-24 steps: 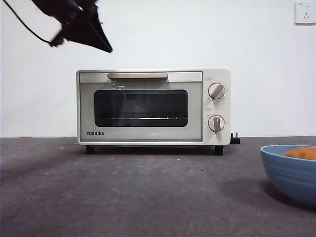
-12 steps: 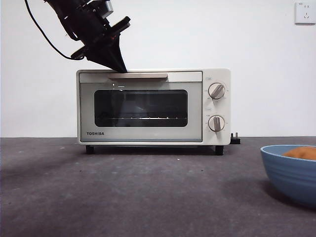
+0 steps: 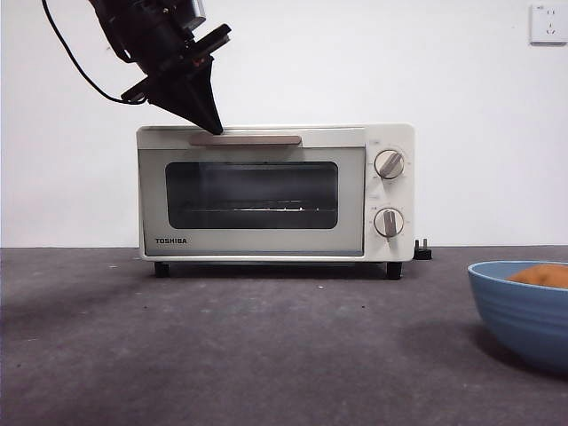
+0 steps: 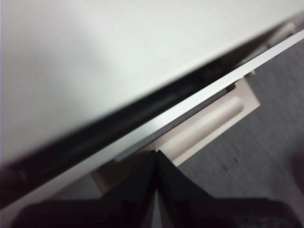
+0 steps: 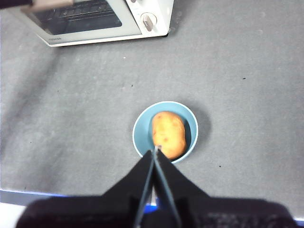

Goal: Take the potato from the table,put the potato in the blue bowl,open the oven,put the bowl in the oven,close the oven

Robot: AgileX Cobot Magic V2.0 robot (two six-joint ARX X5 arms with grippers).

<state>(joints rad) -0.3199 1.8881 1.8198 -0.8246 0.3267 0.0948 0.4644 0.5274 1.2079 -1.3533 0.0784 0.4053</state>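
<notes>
**Prying the oven door by its handle**

Front view: my left tool (image 3: pixel 211 124) sits at the oven's (image 3: pixel 275 191) top front edge, its tip wedged at the left end of the beige handle (image 3: pixel 246 139). The door (image 3: pixel 253 195) looks tipped slightly out at the top. The blue bowl (image 3: pixel 524 311) stands on the worktop (image 3: pixel 231 346), well off to the right of the oven, with the potato (image 3: pixel 541 274) showing over its rim.

Left wrist view: my left tool (image 4: pixel 156 153) has its jaws pressed together, empty, the tip tucked just behind the handle (image 4: pixel 209 126). A dark gap runs between the door's top edge and the oven body (image 4: pixel 95 57), so the door is cracked open.

Right wrist view: my right tool (image 5: pixel 155 149) hangs above the bowl (image 5: pixel 140 134), jaws together, holding nothing. The potato (image 5: pixel 168 134) lies inside the bowl, clear of the oven (image 5: pixel 95 19).

To do this well, I judge I should pull outward and downward along the door's arc, keeping the tip hooked behind the handle so it does not slip off, and go gently so the light oven does not slide.
</notes>
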